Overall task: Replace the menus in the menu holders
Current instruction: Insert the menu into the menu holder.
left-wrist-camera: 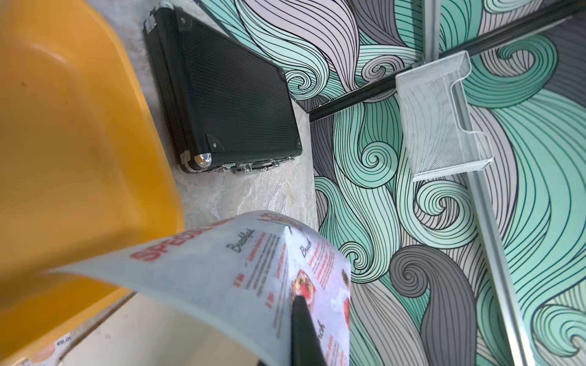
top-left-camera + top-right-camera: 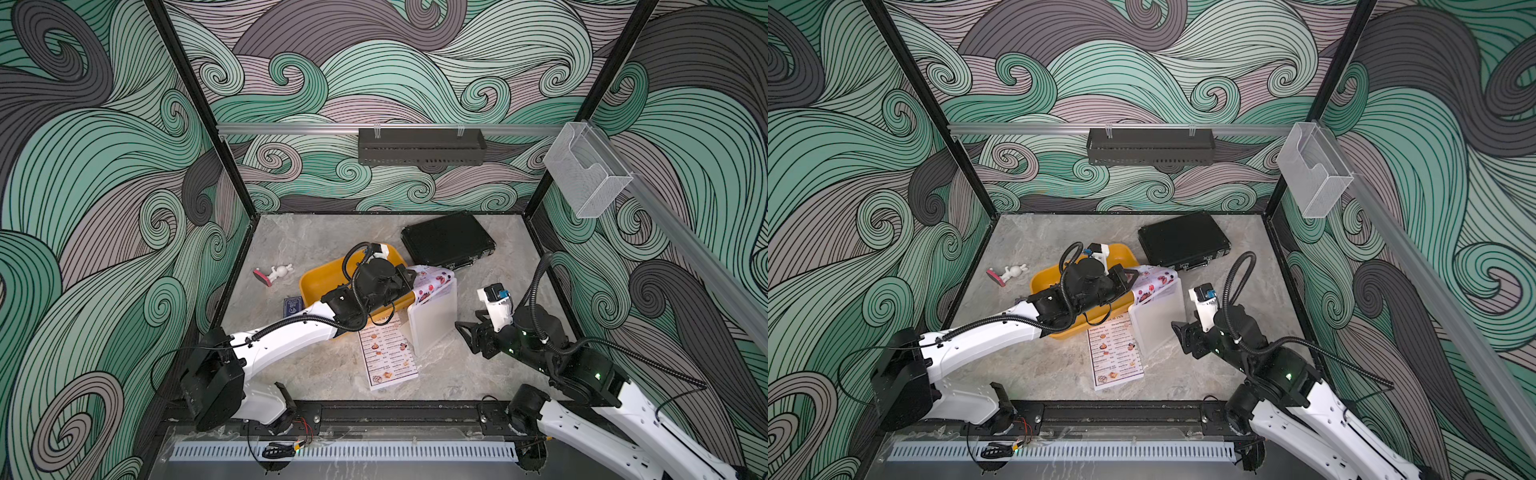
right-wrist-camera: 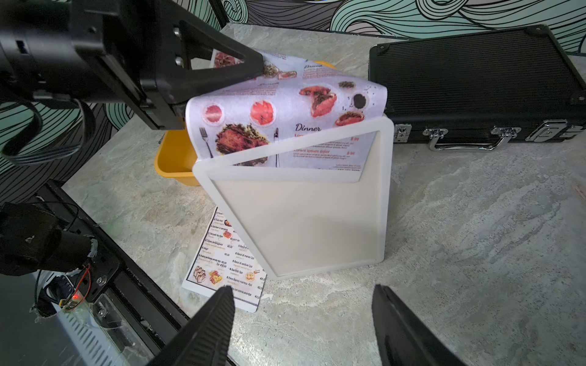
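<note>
Left gripper (image 2: 411, 276) pinched the photo menu (image 2: 434, 283), apparently partway inside the stand (image 2: 434, 322); right gripper (image 2: 465, 337) hung open at its four o'clock, bordered menu (image 2: 388, 361) flat at eight.

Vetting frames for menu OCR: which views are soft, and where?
Left wrist view: SPECIAL MENU sheet near the lens, print smeared; yellow bin a blur; black case sharp. Right wrist view: holder and DIM SUM INN menu crisp, right gripper soft. Both top views: even light, menu print too small.

My left arm (image 2: 286, 337) and right arm (image 2: 648, 432) wear white shells over black joints, each trailed by a ribbed black cable (image 2: 536, 291). My right fingers (image 3: 209, 326) are black, tapered, ridged.
</note>
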{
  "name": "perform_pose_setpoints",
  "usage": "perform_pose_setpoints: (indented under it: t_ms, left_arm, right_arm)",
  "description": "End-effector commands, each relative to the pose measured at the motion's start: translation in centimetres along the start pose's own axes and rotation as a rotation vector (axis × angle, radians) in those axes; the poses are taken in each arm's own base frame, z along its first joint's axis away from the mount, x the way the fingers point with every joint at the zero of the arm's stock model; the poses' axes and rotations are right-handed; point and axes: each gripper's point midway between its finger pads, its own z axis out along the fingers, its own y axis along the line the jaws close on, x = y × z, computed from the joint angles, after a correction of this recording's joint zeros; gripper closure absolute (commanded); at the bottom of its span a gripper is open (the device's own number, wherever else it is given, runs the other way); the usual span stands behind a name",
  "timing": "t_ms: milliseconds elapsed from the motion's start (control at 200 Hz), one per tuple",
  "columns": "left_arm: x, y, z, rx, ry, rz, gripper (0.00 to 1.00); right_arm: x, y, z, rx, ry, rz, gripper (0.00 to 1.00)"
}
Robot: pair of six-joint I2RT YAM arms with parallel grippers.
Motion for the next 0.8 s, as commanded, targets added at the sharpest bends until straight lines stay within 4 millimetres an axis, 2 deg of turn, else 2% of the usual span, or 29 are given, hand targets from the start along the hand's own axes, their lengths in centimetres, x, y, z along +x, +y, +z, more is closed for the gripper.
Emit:
perform_pose_setpoints:
  t_ms: [0, 225, 485, 796]
  left_arm:
    - [-1.5, -2.0, -0.8, 0.032, -0.072, 0.128, 1.0]
    - [-2.2, -2.5, -0.7, 0.042, -0.133, 0.245, 1.0]
    - [-2.1, -3.8, -1.2, 0.049, -0.192, 0.482, 1.0]
    - [-1.6, -3.5, -1.2, 0.067, -0.259, 0.615, 1.0]
  right_arm:
    - [-0.7, -0.2, -0.6, 0.016, -0.015, -0.011, 0.27]
    - [-0.7, -0.4, -0.7, 0.025, -0.012, -0.01, 0.28]
    - [-0.9, -0.5, -0.8, 0.032, -0.012, -0.015, 0.27]
    - [-1.2, -0.5, -0.9, 0.04, -0.012, -0.025, 0.27]
